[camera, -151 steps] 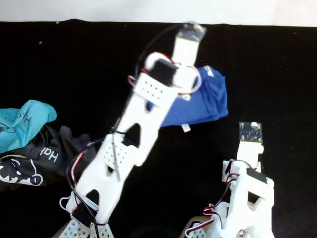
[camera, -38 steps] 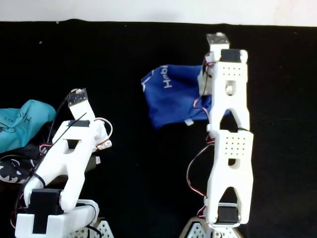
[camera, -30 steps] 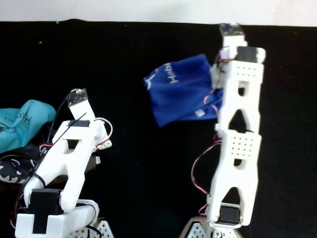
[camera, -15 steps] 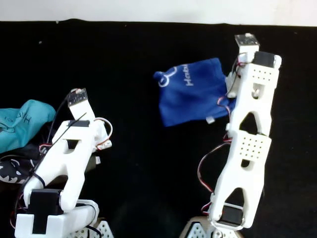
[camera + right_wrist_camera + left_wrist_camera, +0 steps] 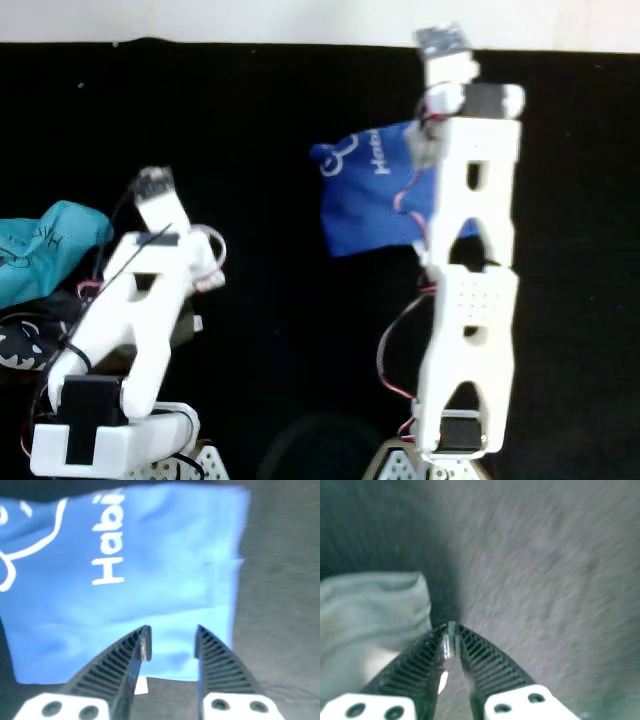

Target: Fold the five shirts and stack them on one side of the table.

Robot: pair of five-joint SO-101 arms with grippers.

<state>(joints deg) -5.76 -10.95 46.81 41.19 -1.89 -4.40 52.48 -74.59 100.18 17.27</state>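
Note:
A folded blue shirt [image 5: 365, 200] with white print lies flat on the black table, right of centre toward the back. My right arm [image 5: 470, 200] stretches over its right part. In the right wrist view my right gripper [image 5: 172, 630] hangs open just above the blue shirt [image 5: 150, 565], with nothing between its fingers. My left arm [image 5: 150, 290] stands at the front left, beside a crumpled teal shirt [image 5: 45, 250] and a black shirt [image 5: 20, 345]. My left gripper [image 5: 452, 627] is shut on nothing, next to a pale fold of cloth [image 5: 370, 620].
The black table cover [image 5: 260, 120] ends at a white strip [image 5: 300, 20] along the back. Bare black cloth lies between the two arms and to the right of the right arm. Both arm bases stand at the front edge.
The blue shirt slid to the right with my right arm, then stayed put. The right arm has now swung back left over it. My left arm moved far back to the left and down.

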